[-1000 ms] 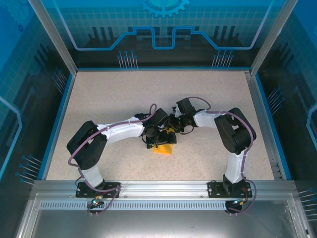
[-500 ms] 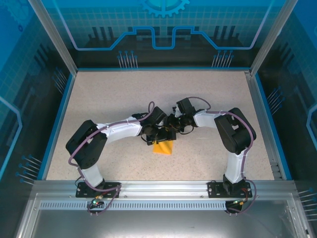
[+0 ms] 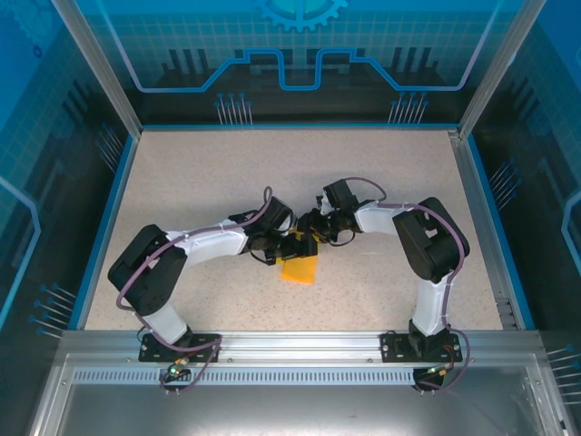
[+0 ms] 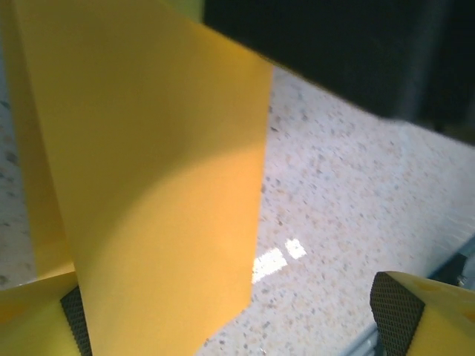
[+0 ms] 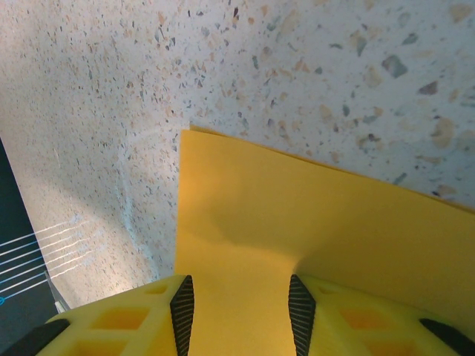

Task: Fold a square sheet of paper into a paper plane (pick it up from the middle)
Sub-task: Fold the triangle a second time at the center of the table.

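Count from the overhead camera: two arms, two grippers, one square sheet of paper (image 3: 300, 271), orange-yellow and plain, lying near the middle of the speckled table (image 3: 182, 182). Both arms reach inward and meet just above the sheet's far edge, with the left gripper (image 3: 289, 247) and the right gripper (image 3: 310, 240) close beside each other there. Blue panels (image 3: 300, 54) behind the table carry one gear emblem (image 3: 301, 11) and line graphics, with no legible text among them. Left wrist camera: the left gripper (image 4: 234, 326) has its jaws spread wide, and two black ribbed pads (image 4: 392, 315) sit at the lower corners. One layer of the sheet (image 4: 148, 185) rises in front of the lens, close against the pad at the lower left and well apart from the other, so nothing is clamped. Bare table (image 4: 334, 208) shows beyond it. Right wrist camera: the right gripper (image 5: 241, 304) has its jaws partly apart, two pads (image 5: 182, 304) are visible, and the sheet (image 5: 312, 222) shows flat in the gap between them, one corner pointing out over the table (image 5: 111, 111). Whether the tips press on the paper cannot be told.
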`<act>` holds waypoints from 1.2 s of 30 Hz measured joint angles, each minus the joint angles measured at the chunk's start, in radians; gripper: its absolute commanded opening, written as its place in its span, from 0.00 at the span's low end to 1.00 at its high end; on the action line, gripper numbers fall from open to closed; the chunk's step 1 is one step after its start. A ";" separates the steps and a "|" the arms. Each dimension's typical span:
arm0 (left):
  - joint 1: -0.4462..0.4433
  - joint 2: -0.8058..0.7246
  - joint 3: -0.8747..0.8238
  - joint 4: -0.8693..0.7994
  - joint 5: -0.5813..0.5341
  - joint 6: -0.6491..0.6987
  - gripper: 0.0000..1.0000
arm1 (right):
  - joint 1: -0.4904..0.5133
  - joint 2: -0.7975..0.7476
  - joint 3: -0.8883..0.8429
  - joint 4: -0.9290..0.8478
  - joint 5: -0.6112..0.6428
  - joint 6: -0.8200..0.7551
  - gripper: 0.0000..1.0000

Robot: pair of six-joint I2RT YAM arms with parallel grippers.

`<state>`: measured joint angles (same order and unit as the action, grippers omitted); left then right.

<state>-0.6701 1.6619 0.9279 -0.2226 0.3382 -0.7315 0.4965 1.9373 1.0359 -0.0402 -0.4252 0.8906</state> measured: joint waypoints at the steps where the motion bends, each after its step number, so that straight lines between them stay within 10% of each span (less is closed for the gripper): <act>1: 0.000 -0.007 -0.012 0.009 0.016 -0.003 0.91 | 0.000 0.000 0.000 0.000 0.000 0.000 0.43; 36: 0.000 -0.009 -0.098 0.229 0.149 -0.071 0.69 | -0.110 -0.203 -0.136 -0.064 -0.055 -0.109 0.51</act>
<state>-0.6701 1.6531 0.8295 0.0059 0.4870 -0.8024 0.3866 1.7344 0.9001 -0.1043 -0.4801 0.7815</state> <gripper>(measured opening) 0.704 0.502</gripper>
